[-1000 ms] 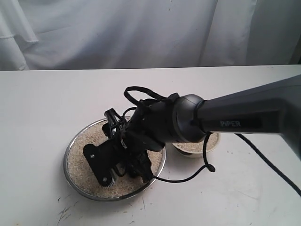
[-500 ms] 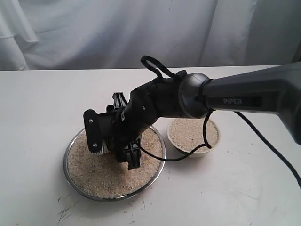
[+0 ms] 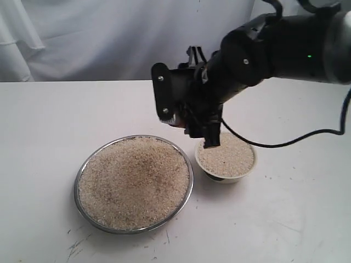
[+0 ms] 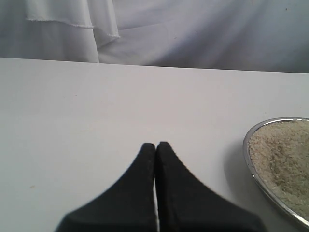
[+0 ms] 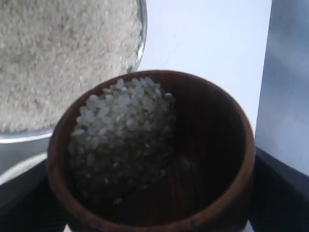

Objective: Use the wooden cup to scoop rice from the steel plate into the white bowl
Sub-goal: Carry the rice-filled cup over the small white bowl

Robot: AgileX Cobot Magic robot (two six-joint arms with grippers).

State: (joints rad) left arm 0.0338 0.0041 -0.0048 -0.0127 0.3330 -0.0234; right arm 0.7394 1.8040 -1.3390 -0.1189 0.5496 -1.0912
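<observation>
Holding the wooden cup (image 5: 207, 145) between its two fingers, the right hand (image 3: 190, 123) is hanging in the air above the counter (image 3: 49, 120). Its lower finger is hovering over the edge of the white bowl (image 3: 233, 175), on the side facing the steel plate (image 3: 77, 189). The cup is carrying rice (image 5: 123, 125), which is lying banked against one side of the dark inner wall and covering about half of the opening. In the exterior view the cup is hiding behind the hand and cannot be made out.

The plate is sitting on the counter just beside the bowl and is carrying a broad, shallow heap of rice reaching its rim. The bowl is also holding rice, nearly to its rim.

The left hand (image 4: 156, 147) is staying apart from this work, with its fingers pressed together and gripping nothing. It is pointing across bare counter, with the plate's rim showing nearby. A black cable (image 3: 285, 139) is trailing from the right arm over the bowl's far edge.
</observation>
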